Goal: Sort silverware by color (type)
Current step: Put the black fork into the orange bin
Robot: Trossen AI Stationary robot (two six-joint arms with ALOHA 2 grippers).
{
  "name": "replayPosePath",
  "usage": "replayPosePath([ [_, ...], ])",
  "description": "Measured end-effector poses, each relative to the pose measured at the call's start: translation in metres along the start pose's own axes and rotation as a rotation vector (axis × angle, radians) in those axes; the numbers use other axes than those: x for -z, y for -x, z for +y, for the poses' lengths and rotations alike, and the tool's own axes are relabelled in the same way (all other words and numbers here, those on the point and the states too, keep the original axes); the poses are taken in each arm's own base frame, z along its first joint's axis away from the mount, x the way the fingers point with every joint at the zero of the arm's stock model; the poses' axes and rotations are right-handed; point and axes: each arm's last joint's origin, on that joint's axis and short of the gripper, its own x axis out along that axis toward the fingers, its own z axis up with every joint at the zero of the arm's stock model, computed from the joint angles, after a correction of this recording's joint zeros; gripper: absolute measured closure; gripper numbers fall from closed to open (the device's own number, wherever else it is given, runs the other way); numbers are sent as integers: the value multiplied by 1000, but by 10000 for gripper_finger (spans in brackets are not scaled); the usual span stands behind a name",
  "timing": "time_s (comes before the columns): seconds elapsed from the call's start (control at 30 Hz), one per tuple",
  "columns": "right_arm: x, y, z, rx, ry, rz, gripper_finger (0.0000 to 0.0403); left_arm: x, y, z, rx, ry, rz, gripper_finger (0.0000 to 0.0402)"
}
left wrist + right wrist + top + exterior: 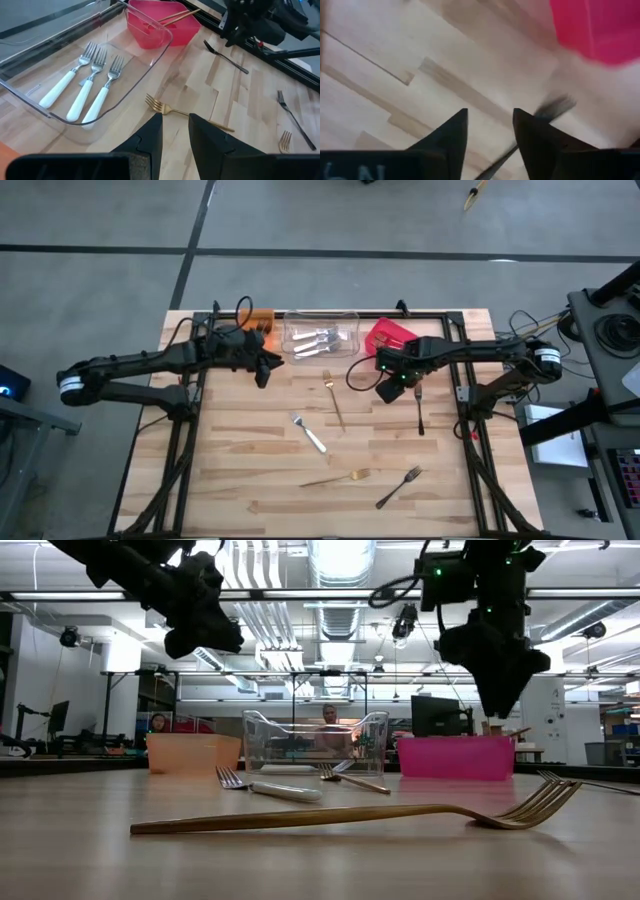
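Note:
Three white-handled forks [85, 82] lie in the clear bin [150, 67], and gold handles [175, 17] stick out of the red bin [150, 30]. On the table lie two gold forks [335, 402] [340, 477], a white-handled fork [310, 433] and two black forks [420, 408] [398, 487]. My left gripper [175, 132] hovers open by the clear bin's near side, left of a gold fork [187, 114], with nothing between its fingers. My right gripper [490, 125] points down, open, in front of the red bin [600, 30]. A black fork [545, 112] lies just beside one finger.
An orange bin [258, 320] stands left of the clear bin [322, 335] at the table's far edge. A black frame [460, 380] borders the wooden table. Bare wood lies between the scattered forks. People sit in the room beyond [330, 725].

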Motion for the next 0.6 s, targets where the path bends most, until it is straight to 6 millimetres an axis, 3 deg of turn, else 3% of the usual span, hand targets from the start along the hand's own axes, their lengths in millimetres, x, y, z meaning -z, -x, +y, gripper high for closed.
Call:
replayPosePath([
  [0.23, 19, -24, -14, 54, -117, 170, 217, 1, 0, -2, 9, -6, 3, 325],
  [0.6, 51, -67, -40, 158, -204, 305, 213, 1, 0, -2, 9, -6, 3, 325],
])
